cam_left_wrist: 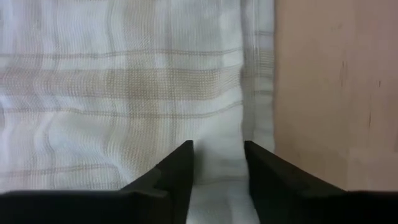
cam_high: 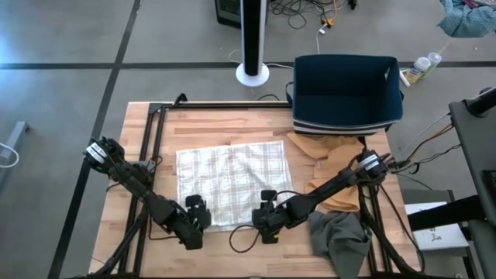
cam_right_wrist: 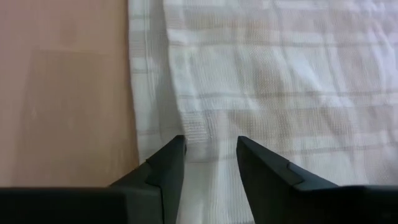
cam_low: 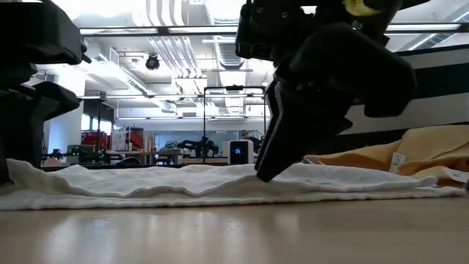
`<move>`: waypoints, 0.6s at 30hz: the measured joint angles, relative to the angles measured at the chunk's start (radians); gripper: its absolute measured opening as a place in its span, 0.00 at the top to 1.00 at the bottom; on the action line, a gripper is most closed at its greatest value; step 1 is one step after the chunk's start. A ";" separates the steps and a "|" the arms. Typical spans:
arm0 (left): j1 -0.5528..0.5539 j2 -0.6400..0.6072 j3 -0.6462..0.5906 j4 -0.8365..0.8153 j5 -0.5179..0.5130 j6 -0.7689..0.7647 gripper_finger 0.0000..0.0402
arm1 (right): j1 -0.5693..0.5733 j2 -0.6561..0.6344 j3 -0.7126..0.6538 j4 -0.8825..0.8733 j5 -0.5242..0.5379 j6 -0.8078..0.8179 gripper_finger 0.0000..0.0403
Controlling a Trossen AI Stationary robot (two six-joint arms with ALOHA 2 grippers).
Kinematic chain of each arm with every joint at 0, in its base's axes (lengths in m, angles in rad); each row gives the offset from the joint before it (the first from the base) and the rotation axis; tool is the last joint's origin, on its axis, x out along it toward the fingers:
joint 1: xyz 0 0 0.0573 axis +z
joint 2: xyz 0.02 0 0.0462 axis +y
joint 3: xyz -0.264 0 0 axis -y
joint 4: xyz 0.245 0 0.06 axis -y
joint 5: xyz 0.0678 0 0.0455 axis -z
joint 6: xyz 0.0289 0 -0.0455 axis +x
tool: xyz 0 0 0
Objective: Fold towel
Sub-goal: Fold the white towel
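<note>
We see the checked towel (cam_high: 232, 184) spread flat mid-table (cam_high: 147, 124). The left gripper (cam_left_wrist: 217, 163) and right gripper (cam_right_wrist: 210, 157) sit at its near corners, each with fingers partly open astride a raised fold of cloth; whether they pinch it we cannot tell.

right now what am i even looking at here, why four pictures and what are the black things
Two dark robot arms work at a wooden table. One camera looks down from above, one sits at table-top height, and one rides on each wrist. A white checked cloth towel lies flat. The left gripper and the right gripper each straddle its near edge with cloth between the fingers; a firm pinch can't be confirmed. To the right are tan cloths, a grey cloth and a dark blue bin.
</note>
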 joint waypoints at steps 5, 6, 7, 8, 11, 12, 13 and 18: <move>0.000 -0.001 -0.005 0.000 0.000 -0.026 0.88 | 0.004 0.002 -0.002 0.017 -0.007 -0.025 0.71; 0.000 -0.001 -0.005 0.001 0.000 -0.029 0.91 | 0.006 0.002 -0.002 0.027 -0.007 -0.032 0.71; 0.000 -0.001 -0.005 0.001 0.000 -0.029 0.94 | 0.008 0.002 -0.002 0.038 -0.007 -0.040 0.71; 0.001 -0.001 -0.005 0.001 0.000 -0.030 0.97 | 0.010 0.002 -0.002 0.044 -0.007 -0.045 0.71; 0.002 -0.001 -0.004 0.003 0.000 -0.042 0.98 | 0.010 0.002 -0.013 0.067 -0.007 -0.046 0.68; 0.002 -0.001 -0.003 0.003 0.000 -0.046 0.97 | 0.009 0.006 -0.015 0.065 -0.006 -0.046 0.67; 0.002 -0.001 -0.002 0.003 0.000 -0.049 0.97 | 0.008 0.008 -0.017 0.064 -0.007 -0.046 0.65; 0.002 -0.021 0.001 0.003 0.001 -0.049 0.99 | 0.007 0.010 -0.037 0.066 0.002 -0.049 0.59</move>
